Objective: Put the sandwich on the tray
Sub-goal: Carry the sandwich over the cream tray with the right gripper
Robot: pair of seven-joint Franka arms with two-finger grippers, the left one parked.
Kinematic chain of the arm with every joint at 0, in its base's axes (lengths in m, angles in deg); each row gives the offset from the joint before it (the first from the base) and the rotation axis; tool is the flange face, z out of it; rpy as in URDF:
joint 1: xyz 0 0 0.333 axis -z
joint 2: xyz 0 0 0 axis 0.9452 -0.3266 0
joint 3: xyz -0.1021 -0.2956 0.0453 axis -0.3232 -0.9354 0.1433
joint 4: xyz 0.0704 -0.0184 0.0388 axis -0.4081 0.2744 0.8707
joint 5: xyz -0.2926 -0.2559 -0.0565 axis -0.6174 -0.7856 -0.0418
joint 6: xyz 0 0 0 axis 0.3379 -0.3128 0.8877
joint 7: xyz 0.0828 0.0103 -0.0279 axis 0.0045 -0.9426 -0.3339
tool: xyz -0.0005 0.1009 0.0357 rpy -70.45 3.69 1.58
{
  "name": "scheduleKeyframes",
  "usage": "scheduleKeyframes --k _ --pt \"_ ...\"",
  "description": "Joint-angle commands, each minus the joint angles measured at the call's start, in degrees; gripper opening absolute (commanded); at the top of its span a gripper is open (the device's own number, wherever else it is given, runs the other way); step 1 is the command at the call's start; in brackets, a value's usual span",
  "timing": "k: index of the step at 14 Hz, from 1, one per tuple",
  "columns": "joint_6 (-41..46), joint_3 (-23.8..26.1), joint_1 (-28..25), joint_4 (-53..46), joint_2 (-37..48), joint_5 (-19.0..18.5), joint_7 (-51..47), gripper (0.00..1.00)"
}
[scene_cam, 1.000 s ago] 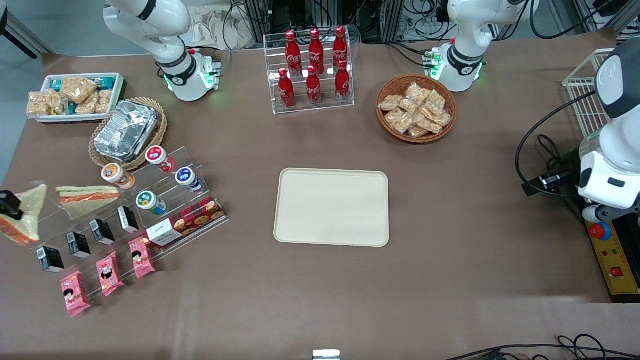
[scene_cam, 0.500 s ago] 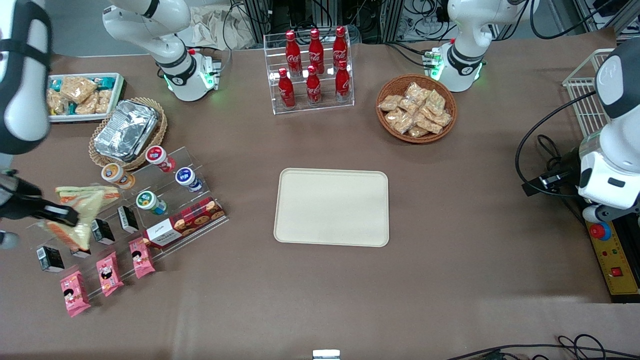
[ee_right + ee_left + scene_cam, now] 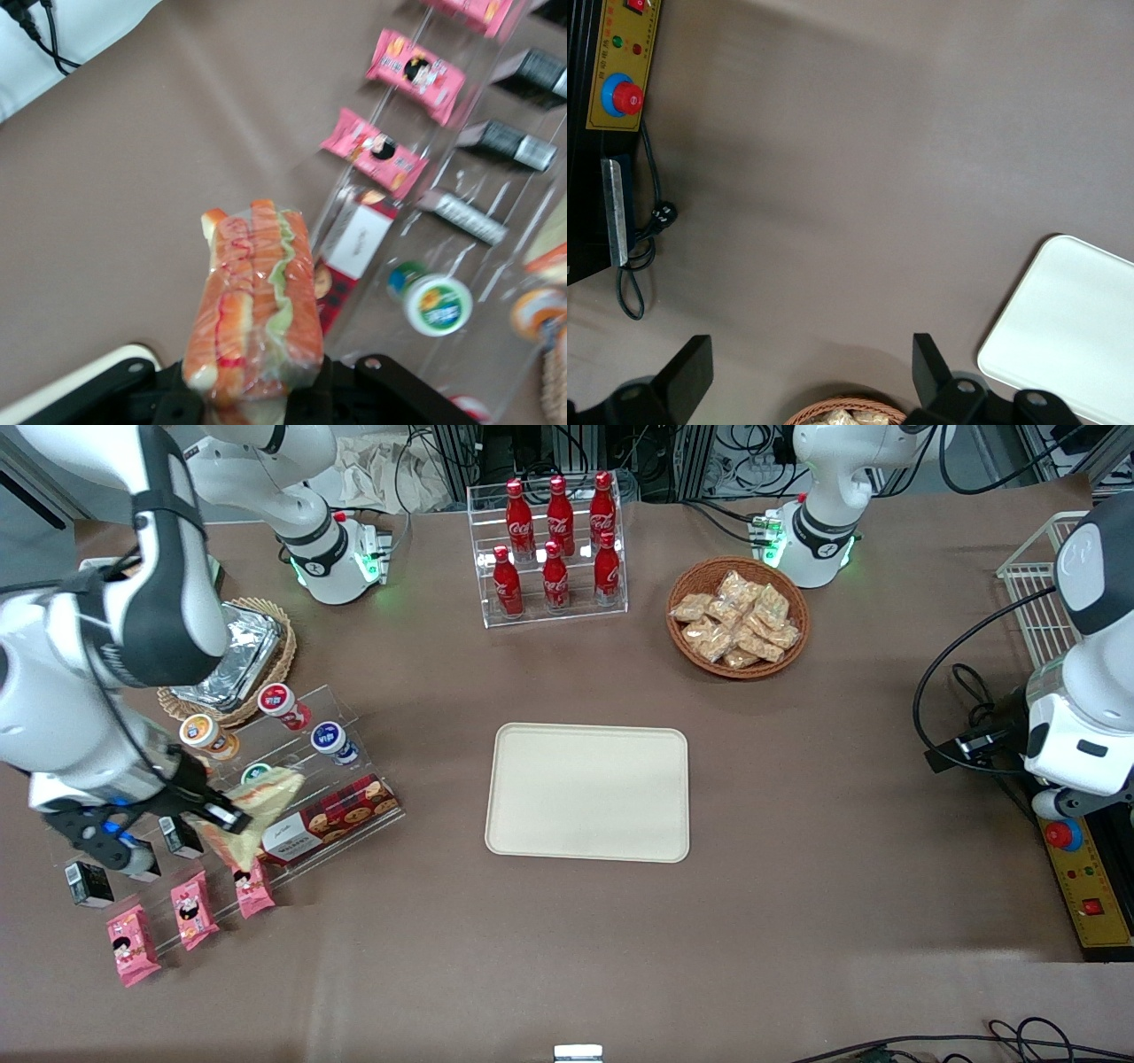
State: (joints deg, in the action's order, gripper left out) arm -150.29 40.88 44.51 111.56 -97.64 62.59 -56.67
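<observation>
Glossy clear-wrapped sandwich (image 3: 257, 301), matt tray (image 3: 587, 792)

This is a robotics lab dressed up as a small snack shop. White robot arm bases (image 3: 332, 558) are bolted onto a brown-covered counter (image 3: 797, 779), with tangled cables and metal racking (image 3: 691, 460) along its edge and a yellow control box with a red emergency-stop button (image 3: 1061, 834) toward the parked arm's end. Shop-style stock is laid out on it: an acrylic rack of red cola bottles (image 3: 554, 545), a wicker basket of snack packs (image 3: 737, 617), and, just beside the hand (image 3: 217, 815), a clear tiered display of yogurt cups (image 3: 330, 741) and pink snack packets (image 3: 193, 908).
</observation>
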Motion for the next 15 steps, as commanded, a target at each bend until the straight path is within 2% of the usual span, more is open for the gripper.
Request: scheduleKeyframes --k 1,3,5,6,7,8,12,15 --pt "-3.4 -0.6 -3.9 -0.5 -2.6 -1.3 -10.3 0.15" --pt "-4.9 -0.6 -5.9 -0.5 -3.8 -2.1 -13.6 0.15" --pt "-5.6 -0.5 -6.8 -0.5 -4.8 -2.6 -12.8 0.16" --pt "-6.1 -0.4 -7.4 -0.5 -5.0 -4.8 -9.5 0.16" --pt "-6.2 -0.3 -8.9 -0.4 -5.6 -7.3 -1.8 0.16" --pt "-6.2 -0.4 -9.6 -0.4 -6.2 -7.7 4.8 0.16" --pt "-10.1 -0.1 -12.8 -0.4 -7.3 -7.6 9.5 0.16" --pt "-17.1 0.0 -14.6 -0.1 -8.7 -7.1 24.8 0.16"
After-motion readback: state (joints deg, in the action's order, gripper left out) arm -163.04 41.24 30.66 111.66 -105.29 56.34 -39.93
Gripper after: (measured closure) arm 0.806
